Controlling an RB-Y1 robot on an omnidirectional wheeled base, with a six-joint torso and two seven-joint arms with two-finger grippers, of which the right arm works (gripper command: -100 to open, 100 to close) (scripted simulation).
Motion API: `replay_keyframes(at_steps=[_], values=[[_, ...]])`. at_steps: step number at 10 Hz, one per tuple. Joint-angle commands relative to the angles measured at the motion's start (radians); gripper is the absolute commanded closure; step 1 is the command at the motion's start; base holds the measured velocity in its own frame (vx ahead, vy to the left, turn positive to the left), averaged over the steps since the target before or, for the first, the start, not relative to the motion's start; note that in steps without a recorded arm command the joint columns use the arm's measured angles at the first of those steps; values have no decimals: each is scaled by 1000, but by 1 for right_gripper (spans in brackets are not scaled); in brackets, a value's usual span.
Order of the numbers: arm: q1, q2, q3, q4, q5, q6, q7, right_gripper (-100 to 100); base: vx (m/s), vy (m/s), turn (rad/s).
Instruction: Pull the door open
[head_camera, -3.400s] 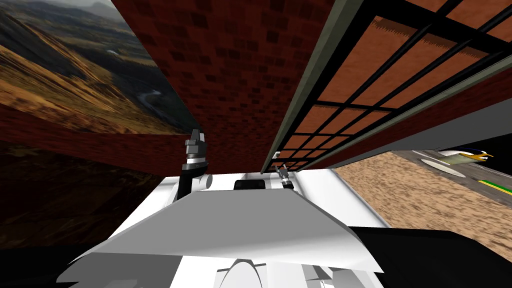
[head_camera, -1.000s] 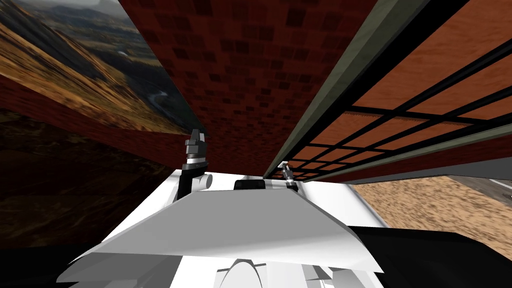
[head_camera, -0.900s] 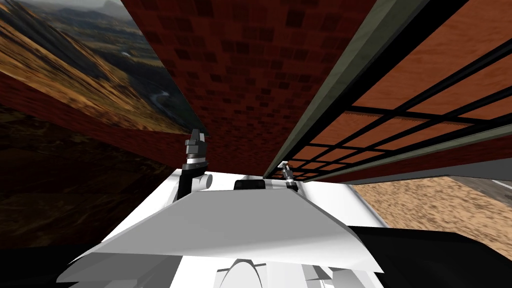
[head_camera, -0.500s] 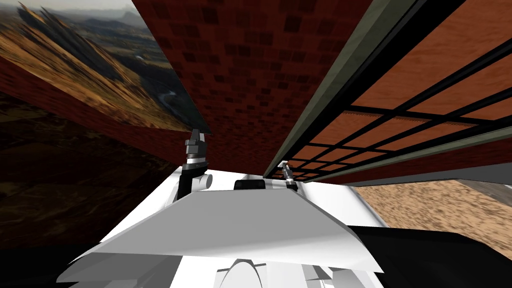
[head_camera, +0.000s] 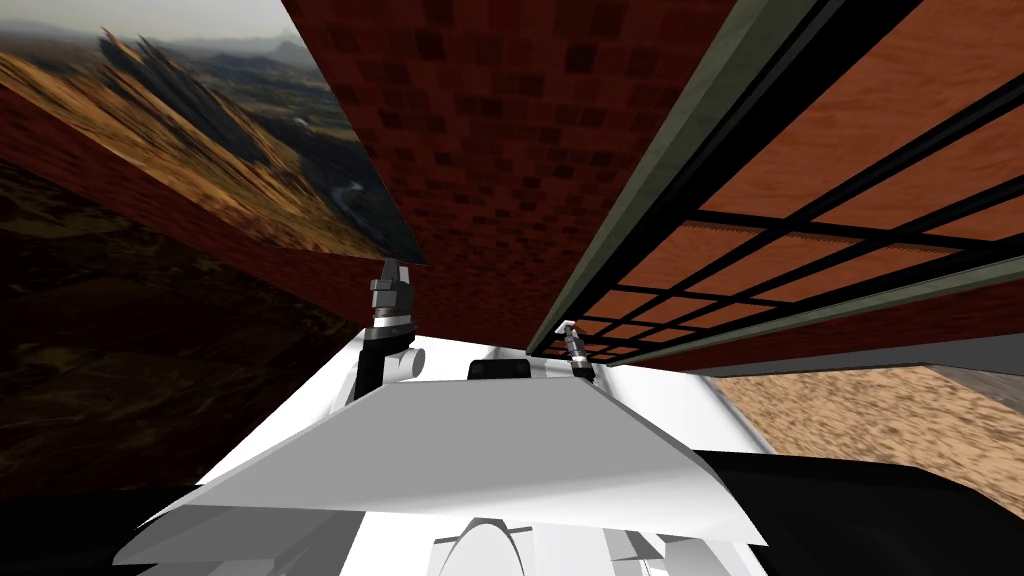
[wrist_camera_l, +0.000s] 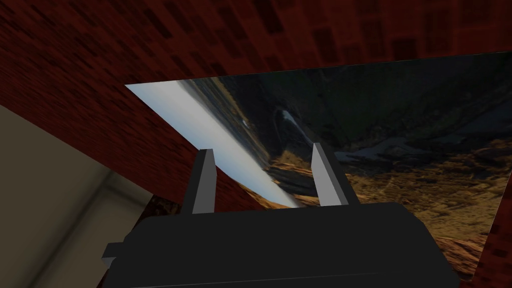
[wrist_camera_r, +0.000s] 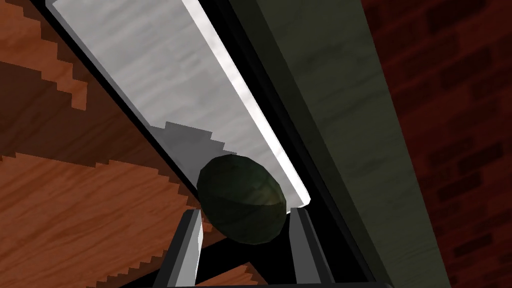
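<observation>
The door (head_camera: 800, 200) is brown wood panels behind a black grid and runs along my right side, next to a grey-green frame (head_camera: 680, 150). My right gripper (head_camera: 567, 328) sits at the door's near edge. In the right wrist view the right gripper (wrist_camera_r: 245, 212) is shut on a dark round knob (wrist_camera_r: 240, 197), one finger pressing each side, beside the door's light grey edge plate (wrist_camera_r: 175, 90). My left gripper (head_camera: 392, 270) is raised in front of the brick wall. In the left wrist view the left gripper (wrist_camera_l: 265, 165) stands open with nothing between its fingers.
A dark red brick wall (head_camera: 500, 150) rises straight ahead, close to both hands. A large landscape picture (head_camera: 200, 170) hangs on the wall to the left. Sandy floor (head_camera: 880, 420) lies low on the right, and dark floor (head_camera: 120, 380) on the left.
My head view has swung: the landscape picture and brick wall slid right, and the sandy floor on the right shrank. The right gripper stays on the knob. The left arm holds its pose.
</observation>
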Motion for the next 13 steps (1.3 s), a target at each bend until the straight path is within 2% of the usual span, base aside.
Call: replay_keyframes(at_steps=[1,2,3,5,6,10,11,12,13], values=[[-2,0,12,2,-18,1,-50,100,-37,-5,41],[-5,-2,21,3,-34,3,-75,100,-48,-17,60],[-5,-2,21,3,-34,3,-88,100,-36,-18,26],[-10,-6,38,6,-66,8,-151,100,-42,-18,69],[-10,-6,38,6,-66,8,-165,100,-37,-20,24],[-19,-12,65,11,-118,15,-277,100,-37,-14,48],[-19,-12,65,11,-118,15,-284,100,-29,-10,24],[-23,-15,75,12,-136,18,-322,100,-30,-18,43],[-23,-15,75,12,-136,18,-324,100,-25,-14,36]])
